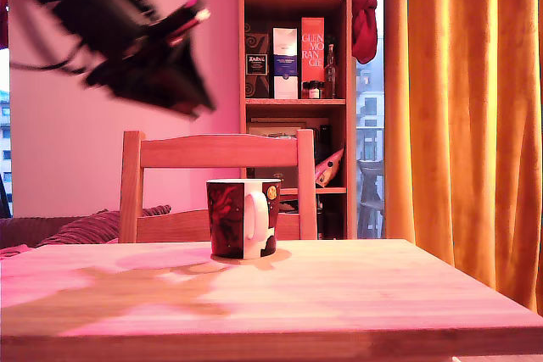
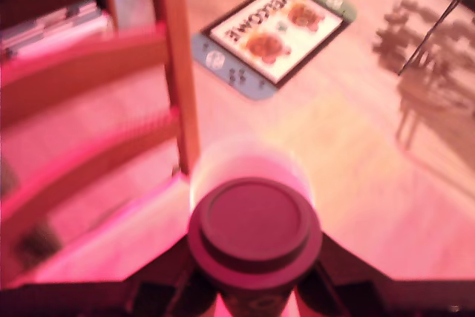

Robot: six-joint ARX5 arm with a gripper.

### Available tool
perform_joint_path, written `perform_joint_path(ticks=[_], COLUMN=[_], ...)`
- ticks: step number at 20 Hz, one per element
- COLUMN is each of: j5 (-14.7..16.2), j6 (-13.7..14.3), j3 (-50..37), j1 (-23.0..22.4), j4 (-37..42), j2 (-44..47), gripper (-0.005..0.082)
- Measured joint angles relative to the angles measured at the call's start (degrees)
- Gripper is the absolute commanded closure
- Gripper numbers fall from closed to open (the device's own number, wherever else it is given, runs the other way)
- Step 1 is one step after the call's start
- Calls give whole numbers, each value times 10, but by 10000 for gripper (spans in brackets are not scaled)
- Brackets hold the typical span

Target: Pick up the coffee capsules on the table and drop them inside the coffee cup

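**Arm high above table, one dark capsule in the claw**

Exterior view: one mug [image 1: 243, 218], dark with red swirl pattern, white handle and a small yellow dot, stands upright on the wooden table [image 1: 339, 303], toward the far edge, about centre. No capsule shows on the tabletop in this view. One arm, blurred, sits high at the exterior view's left; its gripper [image 1: 174, 82] is well above the table and off to the left of the mug, not over it. Claw state is not readable from this view because of the blur.

Wrist view: one dark brown capsule [image 2: 254, 231], round flat end toward the camera, sits between the dark fingers [image 2: 159, 283] of the claw, which is closed on it. A pale rounded shape shows just behind the capsule; too blurred to tell what it is. Whether a second capsule is anywhere cannot be told.

Background, counted: one wooden chair [image 1: 216, 184] behind the table, one bookshelf [image 1: 293, 82] with boxes and bottles, one orange curtain [image 1: 462, 116] at the exterior view's right. In the wrist view, one welcome mat [image 2: 274, 31] lies on the floor beyond the chair frame.
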Motion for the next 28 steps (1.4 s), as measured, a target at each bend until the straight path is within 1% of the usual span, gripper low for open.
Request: perform_joint_path(ticks=[5, 7, 11, 14, 26, 27, 28], j5=[0, 1, -1, -17, -17, -17, -17], j6=[0, 0, 0, 2, 2, 2, 2], j3=[44, 48, 48, 48, 48, 48, 48], j1=[-24, -33, -37, -37, -36, -36, -36], j4=[0, 6, 9, 17, 18, 18, 18], j2=[70, 97, 131, 133, 133, 133, 133], gripper=[713, 713, 713, 713, 707, 677, 548])
